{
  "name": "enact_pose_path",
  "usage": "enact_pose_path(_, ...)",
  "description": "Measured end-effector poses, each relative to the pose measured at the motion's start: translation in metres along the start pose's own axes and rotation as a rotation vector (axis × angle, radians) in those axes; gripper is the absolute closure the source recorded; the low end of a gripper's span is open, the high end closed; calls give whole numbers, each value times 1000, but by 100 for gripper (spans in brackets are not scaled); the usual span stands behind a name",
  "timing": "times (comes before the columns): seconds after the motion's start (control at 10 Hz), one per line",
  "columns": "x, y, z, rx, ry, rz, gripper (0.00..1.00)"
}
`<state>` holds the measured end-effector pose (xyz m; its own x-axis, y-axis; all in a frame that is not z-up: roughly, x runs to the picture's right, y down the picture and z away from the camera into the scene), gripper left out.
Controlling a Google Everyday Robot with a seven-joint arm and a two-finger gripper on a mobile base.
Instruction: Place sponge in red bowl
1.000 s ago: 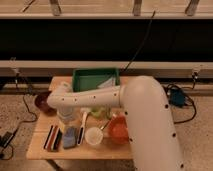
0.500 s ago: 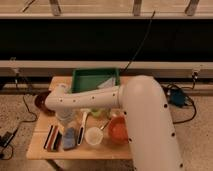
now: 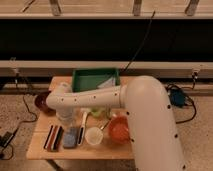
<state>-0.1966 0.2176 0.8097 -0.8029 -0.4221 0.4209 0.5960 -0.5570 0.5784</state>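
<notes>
Barely begun. Gripper [image 3: 66, 121] squeezed shut, down low right over sponge [image 3: 71, 137] on table [image 3: 42, 150], beside striped block [image 3: 52, 137]. Cannot tell if holding it. Left to do: lift sponge, carry past white cup [image 3: 93, 135], drop into red bowl [image 3: 119, 130].

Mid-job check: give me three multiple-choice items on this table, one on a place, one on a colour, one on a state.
1. The sponge lies:
A. between the striped block and the white cup
B. in the tray
C. in the red bowl

2. The tray is:
A. blue
B. green
C. yellow

3. The gripper, just above the sponge's far end, is:
A. shut
B. wide open
C. out of view

Answers:
1 A, the sponge rests on the table between them, and the red bowl holds no sponge.
2 B, its walls and floor are green.
3 A, it is closed over the sponge.
</notes>
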Motion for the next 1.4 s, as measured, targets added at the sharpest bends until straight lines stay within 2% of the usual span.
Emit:
enact_pose_path(0.2, -2, 2, -3, 6, 16, -1, 100)
enact_pose_path(0.7, -14, 17, -42, 8, 102, 9, 100)
enact_pose_path(0.8, -17, 21, -53, 8, 126, 9, 100)
enact_pose_path(1.2, -40, 39, -124, -3, 258, 17, 100)
enact_pose_path(1.4, -53, 49, -153, -11, 316, 26, 100)
